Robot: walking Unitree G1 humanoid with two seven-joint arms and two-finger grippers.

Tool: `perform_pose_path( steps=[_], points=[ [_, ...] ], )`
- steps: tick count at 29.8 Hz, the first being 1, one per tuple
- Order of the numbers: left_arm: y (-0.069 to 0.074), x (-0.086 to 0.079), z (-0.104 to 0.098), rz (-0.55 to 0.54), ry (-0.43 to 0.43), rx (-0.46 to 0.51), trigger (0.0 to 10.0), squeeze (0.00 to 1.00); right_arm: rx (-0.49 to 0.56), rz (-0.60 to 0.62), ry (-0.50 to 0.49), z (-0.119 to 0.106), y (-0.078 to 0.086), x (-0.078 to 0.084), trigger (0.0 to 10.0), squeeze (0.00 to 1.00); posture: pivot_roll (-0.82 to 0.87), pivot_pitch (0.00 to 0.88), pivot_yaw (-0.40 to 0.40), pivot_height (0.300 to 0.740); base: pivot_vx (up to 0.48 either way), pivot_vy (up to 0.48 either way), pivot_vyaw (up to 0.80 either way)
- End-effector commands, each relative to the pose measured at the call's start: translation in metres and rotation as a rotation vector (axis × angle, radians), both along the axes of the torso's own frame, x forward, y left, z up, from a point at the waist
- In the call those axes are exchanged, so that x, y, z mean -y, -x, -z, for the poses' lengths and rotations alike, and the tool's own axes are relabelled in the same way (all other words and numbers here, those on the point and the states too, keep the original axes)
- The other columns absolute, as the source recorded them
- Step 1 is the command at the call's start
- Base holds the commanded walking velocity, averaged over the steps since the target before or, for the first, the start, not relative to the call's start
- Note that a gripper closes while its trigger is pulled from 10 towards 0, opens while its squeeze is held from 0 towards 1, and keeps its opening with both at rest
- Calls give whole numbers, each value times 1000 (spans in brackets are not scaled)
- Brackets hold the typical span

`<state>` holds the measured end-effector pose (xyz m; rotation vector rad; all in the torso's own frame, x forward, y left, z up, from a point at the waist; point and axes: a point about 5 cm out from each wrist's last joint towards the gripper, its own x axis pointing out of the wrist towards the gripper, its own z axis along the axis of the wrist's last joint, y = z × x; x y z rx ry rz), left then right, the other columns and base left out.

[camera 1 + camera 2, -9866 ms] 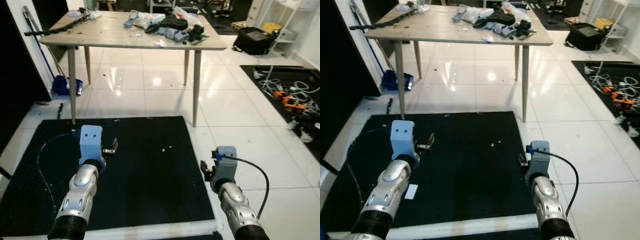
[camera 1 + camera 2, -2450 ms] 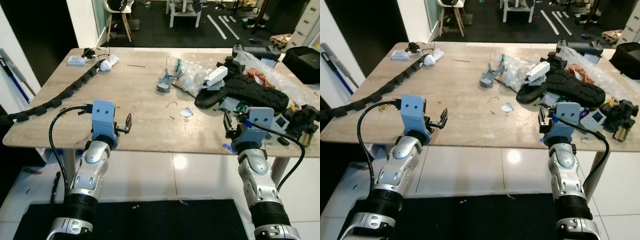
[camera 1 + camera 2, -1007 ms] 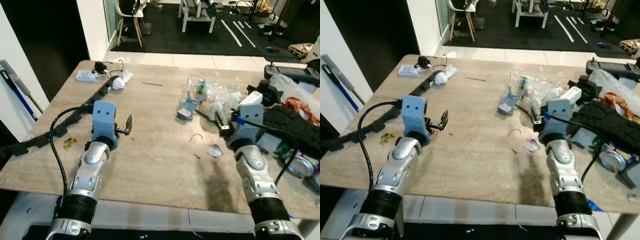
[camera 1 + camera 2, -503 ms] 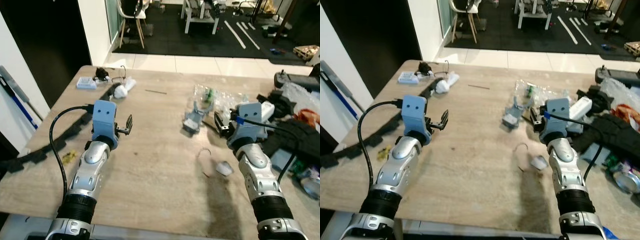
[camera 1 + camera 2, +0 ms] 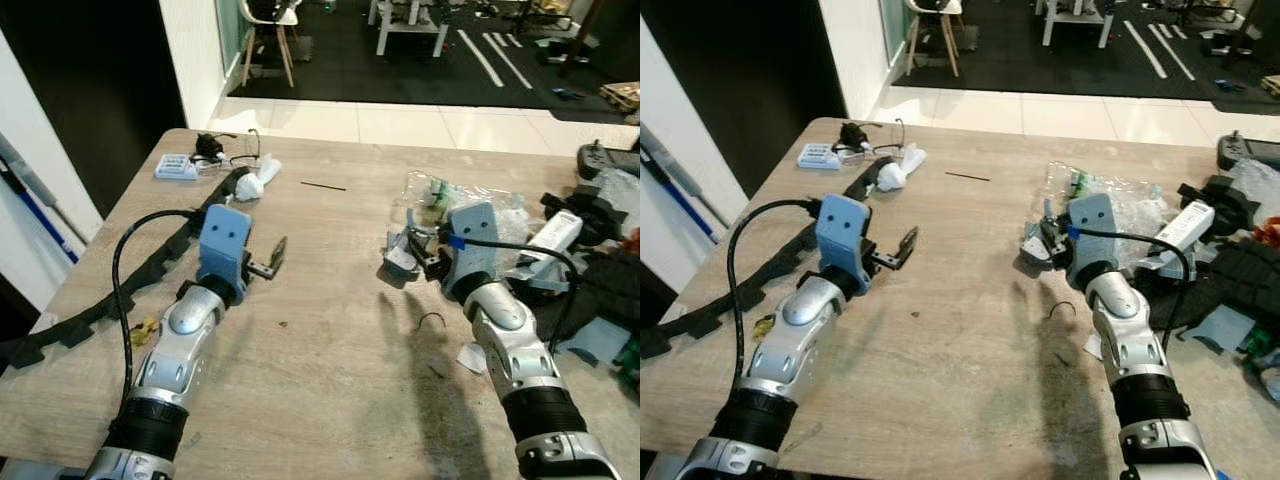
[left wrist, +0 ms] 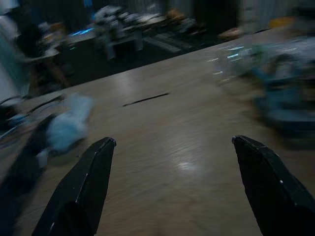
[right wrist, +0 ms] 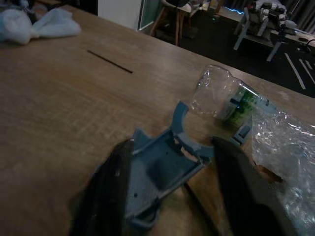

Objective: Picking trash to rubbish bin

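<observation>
Here, right pincer spread above and short of angular grey-blue plastic bracket, left pincer released, woodgrain table.

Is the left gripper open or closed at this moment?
Open: the left gripper has its two black fingers spread wide, bare table between them.

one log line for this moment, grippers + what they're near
right gripper: open, above and short of grey-blue plastic part on table | left gripper: open, above bare wood | crushed bottle: beyond part

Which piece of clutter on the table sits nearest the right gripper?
The grey-blue plastic bracket, beyond and below the right gripper's open fingers; the crushed clear bottle lies beyond it.
</observation>
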<state>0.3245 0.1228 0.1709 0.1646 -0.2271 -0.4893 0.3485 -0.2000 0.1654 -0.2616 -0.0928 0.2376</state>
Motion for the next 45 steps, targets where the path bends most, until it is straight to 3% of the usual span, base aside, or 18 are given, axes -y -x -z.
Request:
perform_pose_path(
  steps=[1, 15, 16, 18, 19, 27, 45],
  points=[
    [6, 3, 2, 60, -21, 5, 10000, 0, -31, -18, 33, 5, 2, -2, 10000, 1000, 17, 96, 7, 740, 0, 0, 0],
    [17, 15, 4, 223, -97, -5, 10000, 0, -201, -76, 147, 16, 3, -1, 10000, 1000, 15, 105, 12, 740, 0, 0, 0],
    [17, 14, 4, 226, -100, -5, 10000, 0, -210, -70, 156, 17, 2, 0, 10000, 918, 11, 115, 13, 740, 0, 0, 0],
    [17, 15, 3, 228, -103, -5, 10000, 0, -217, -62, 162, 18, 1, 2, 10000, 918, 11, 115, 13, 740, 0, 0, 0],
    [17, 15, 3, 231, -105, -6, 10000, 0, -227, -56, 162, 19, 1, 3, 10000, 0, 11, 115, 13, 740, 0, 0, 0],
    [20, 17, 2, 273, -146, -1, 10000, 0, -327, -54, 100, 28, 1, 4, 10000, 0, 15, 126, 14, 740, 0, 0, 0],
    [34, 29, 1, 441, -117, -35, 10000, 0, -343, -100, 51, 31, 3, -2, 10000, 0, 18, 129, 19, 740, 0, 0, 0]
  ],
)
